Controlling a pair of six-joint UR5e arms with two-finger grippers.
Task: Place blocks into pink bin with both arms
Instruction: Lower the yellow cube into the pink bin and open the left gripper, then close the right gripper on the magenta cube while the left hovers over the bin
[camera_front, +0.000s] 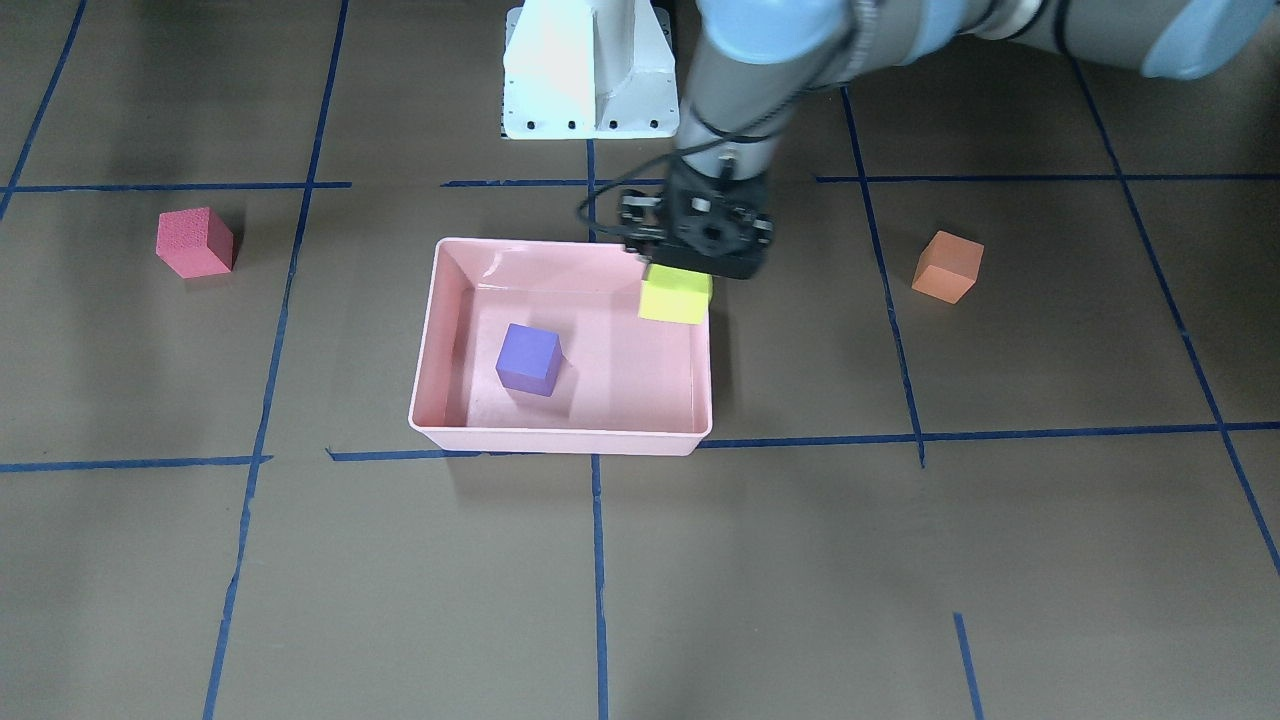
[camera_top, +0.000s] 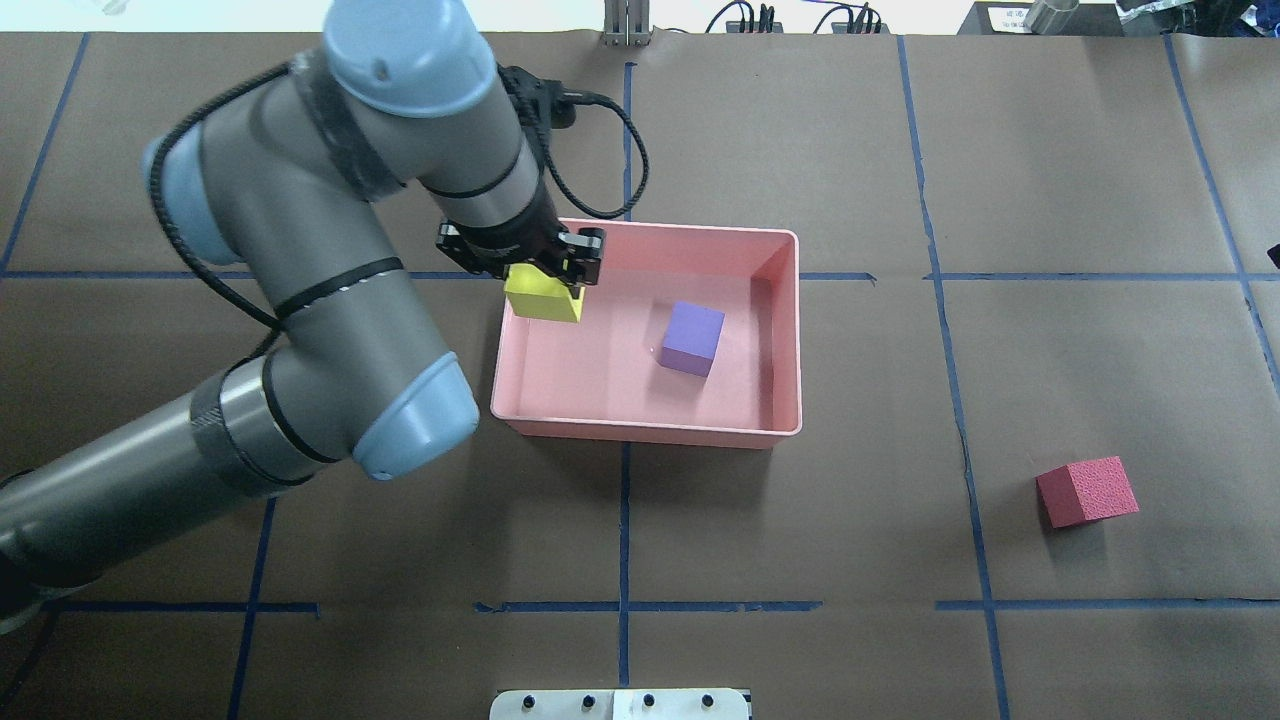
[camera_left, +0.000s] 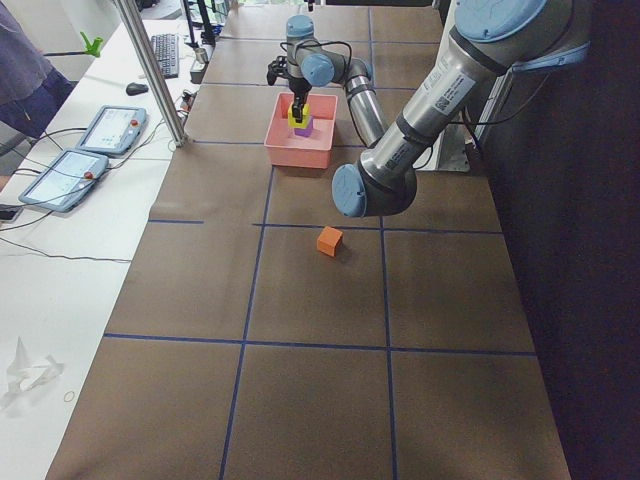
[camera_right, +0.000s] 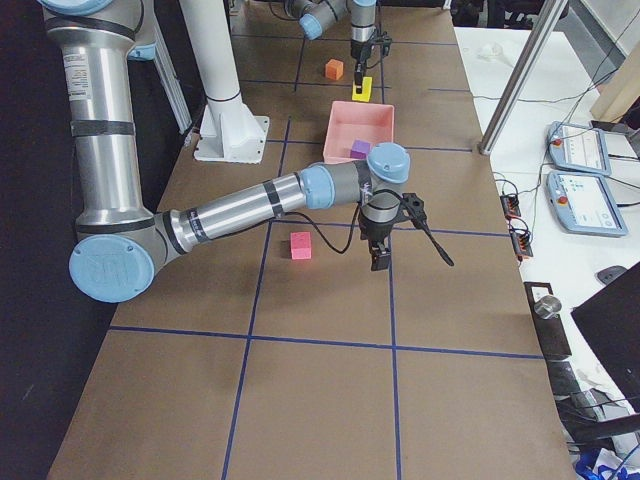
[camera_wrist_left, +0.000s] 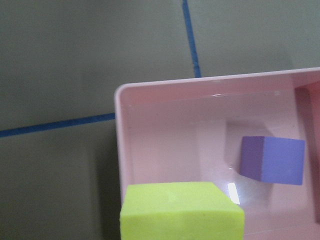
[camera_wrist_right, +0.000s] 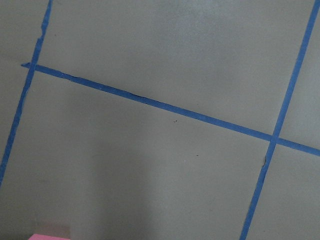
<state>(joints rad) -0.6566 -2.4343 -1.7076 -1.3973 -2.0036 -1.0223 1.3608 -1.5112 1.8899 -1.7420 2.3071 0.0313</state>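
My left gripper (camera_top: 545, 278) is opening around the yellow-green block (camera_top: 543, 297) over the pink bin's (camera_top: 650, 431) corner, above the rim. The purple block (camera_top: 691, 338) lies inside the bin. The left wrist view shows the yellow-green block (camera_wrist_left: 180, 212) in front of the bin (camera_wrist_left: 118, 150) and the purple block (camera_wrist_left: 275, 160). The orange block (camera_front: 947, 266) and the red block (camera_front: 195, 242) lie on the table on either side of the bin. My right gripper (camera_right: 380, 258) hovers beside the red block (camera_right: 300, 245). I cannot tell whether it is open.
The white pedestal base (camera_front: 590, 70) stands behind the bin. Blue tape lines (camera_front: 598, 560) cross the brown table. A side table with tablets (camera_left: 80, 160) and a metal post (camera_left: 150, 70) runs along the far edge.
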